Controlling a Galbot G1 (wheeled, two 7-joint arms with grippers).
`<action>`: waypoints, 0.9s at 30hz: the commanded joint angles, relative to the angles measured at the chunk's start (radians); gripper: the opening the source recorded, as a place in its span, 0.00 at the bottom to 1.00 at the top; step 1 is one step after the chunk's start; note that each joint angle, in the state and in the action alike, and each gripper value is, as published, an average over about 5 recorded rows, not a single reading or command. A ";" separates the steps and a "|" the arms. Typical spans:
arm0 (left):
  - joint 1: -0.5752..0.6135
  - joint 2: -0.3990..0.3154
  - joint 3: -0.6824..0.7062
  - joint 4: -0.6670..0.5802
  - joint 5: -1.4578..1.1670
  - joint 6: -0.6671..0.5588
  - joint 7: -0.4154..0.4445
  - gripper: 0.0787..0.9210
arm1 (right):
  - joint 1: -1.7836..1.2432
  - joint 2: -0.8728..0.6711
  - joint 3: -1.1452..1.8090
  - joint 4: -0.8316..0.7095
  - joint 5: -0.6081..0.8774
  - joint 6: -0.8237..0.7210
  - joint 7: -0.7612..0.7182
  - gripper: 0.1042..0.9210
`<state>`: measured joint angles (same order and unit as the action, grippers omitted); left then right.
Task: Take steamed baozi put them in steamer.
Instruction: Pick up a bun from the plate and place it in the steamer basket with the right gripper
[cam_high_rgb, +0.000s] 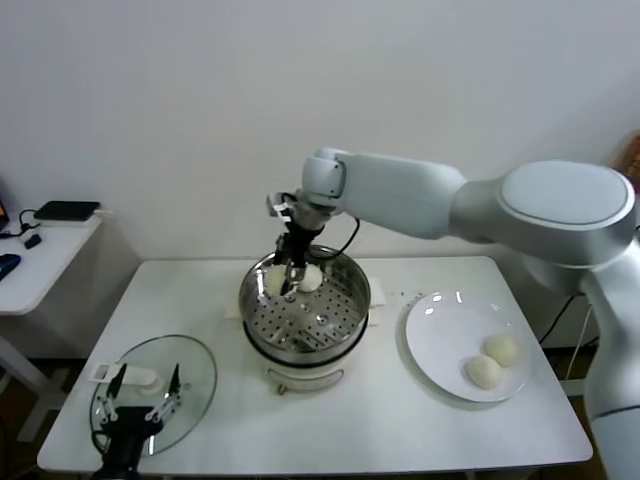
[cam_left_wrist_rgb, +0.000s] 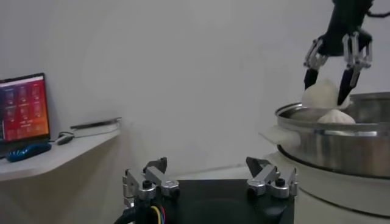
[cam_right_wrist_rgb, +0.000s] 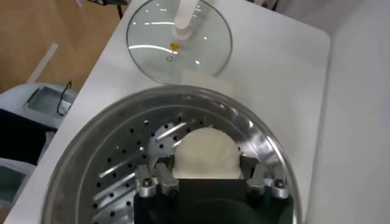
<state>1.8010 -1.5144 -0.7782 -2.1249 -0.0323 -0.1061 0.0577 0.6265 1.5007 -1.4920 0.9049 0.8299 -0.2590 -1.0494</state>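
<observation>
Right end effector: reached down into the steamer near its far rim, its fingers closed on a bun, with one finger on each side of it.
Held bun: sat between the fingers, low over the perforated floor of the basket; whether it touched the floor could not be told.
Second bun: lay inside the basket by the far wall, just beside the held one.
Steamer: stood at the middle of the desk, a shiny basket on a white base.
Plate: lay toward the right edge of the desk, carrying two more buns close together.
Glass lid: lay flat near the front left corner.
Left end effector: hung low at the front left corner, over the lid, fingers spread and gripping nothing.
</observation>
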 joint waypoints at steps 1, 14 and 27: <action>0.001 0.000 -0.001 0.002 -0.002 -0.002 -0.001 0.88 | -0.083 0.054 0.011 -0.051 -0.033 0.000 0.002 0.73; -0.001 0.001 -0.002 0.009 -0.007 -0.003 -0.001 0.88 | -0.126 0.072 0.031 -0.100 -0.084 0.010 0.003 0.73; -0.002 0.002 -0.002 0.015 -0.008 -0.004 -0.001 0.88 | -0.132 0.067 0.041 -0.094 -0.099 0.014 0.009 0.84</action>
<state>1.7982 -1.5125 -0.7812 -2.1095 -0.0407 -0.1111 0.0561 0.5048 1.5630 -1.4552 0.8173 0.7425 -0.2460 -1.0427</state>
